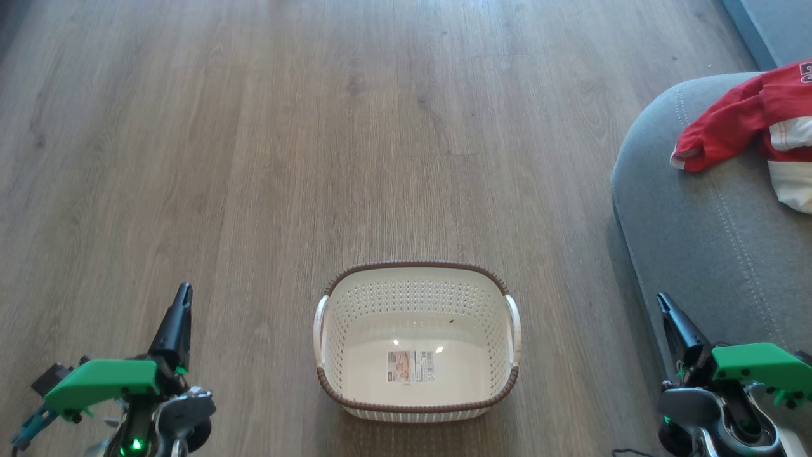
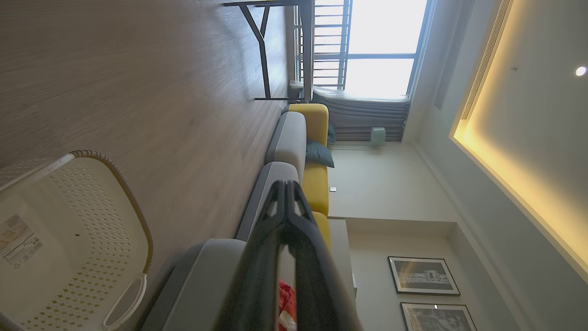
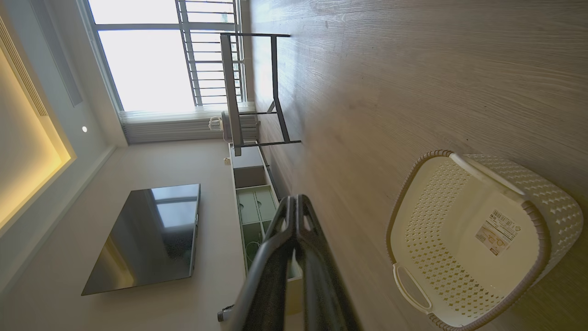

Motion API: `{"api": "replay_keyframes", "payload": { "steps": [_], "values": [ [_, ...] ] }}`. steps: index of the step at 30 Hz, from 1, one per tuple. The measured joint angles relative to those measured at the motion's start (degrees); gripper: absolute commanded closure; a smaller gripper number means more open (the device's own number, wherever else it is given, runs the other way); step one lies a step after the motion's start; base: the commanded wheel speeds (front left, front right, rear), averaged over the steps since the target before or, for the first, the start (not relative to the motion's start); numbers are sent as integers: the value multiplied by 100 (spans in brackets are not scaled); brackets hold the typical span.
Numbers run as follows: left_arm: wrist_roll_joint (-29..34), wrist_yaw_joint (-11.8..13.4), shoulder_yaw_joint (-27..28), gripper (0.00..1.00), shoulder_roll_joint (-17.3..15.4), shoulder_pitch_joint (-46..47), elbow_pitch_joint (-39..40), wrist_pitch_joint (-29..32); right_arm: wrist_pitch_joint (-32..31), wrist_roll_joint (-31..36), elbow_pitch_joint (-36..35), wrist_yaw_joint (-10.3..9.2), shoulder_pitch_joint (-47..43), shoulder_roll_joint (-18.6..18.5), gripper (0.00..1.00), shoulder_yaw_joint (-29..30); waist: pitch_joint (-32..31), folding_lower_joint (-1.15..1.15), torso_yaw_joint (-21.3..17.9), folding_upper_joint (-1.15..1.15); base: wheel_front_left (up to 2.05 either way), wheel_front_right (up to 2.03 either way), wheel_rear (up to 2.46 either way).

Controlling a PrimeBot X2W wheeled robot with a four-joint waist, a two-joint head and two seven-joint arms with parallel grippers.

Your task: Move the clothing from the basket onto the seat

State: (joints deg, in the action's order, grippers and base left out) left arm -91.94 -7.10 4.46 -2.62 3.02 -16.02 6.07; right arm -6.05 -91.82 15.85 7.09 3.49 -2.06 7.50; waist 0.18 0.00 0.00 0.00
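Clothing [image 1: 748,120]: on seat [image 1: 685,241]; judged soft, light, limp; pinch a bunched fold.
Basket [image 1: 415,264]: no garment inside.
Left tool [image 1: 183,298], right tool [image 1: 666,308]: fingers together, holding nothing.

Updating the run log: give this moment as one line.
basket: empty | clothing: on seat | left fingers: shut | right fingers: shut | task: not done

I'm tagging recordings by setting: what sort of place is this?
Most likely a home living room: a long grey and yellow sofa, a wall-mounted television and framed pictures on the wall.
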Motion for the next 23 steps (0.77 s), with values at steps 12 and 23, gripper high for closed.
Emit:
{"api": "replay_keyframes", "payload": {
  "steps": [12, 23],
  "values": [
    [0, 0, 0, 100, 0, 0, 0, 0, 0, 0, 0, -1, 0, 0, 100, 0, 0, 0, 0, 0, 0, 0, 0],
    [0, 0, 0, 100, 1, 0, 0, -1, 0, 0, 0, -1, 0, 0, 100, 0, 0, 0, 0, 0, 0, 0, 0]
  ]
}}
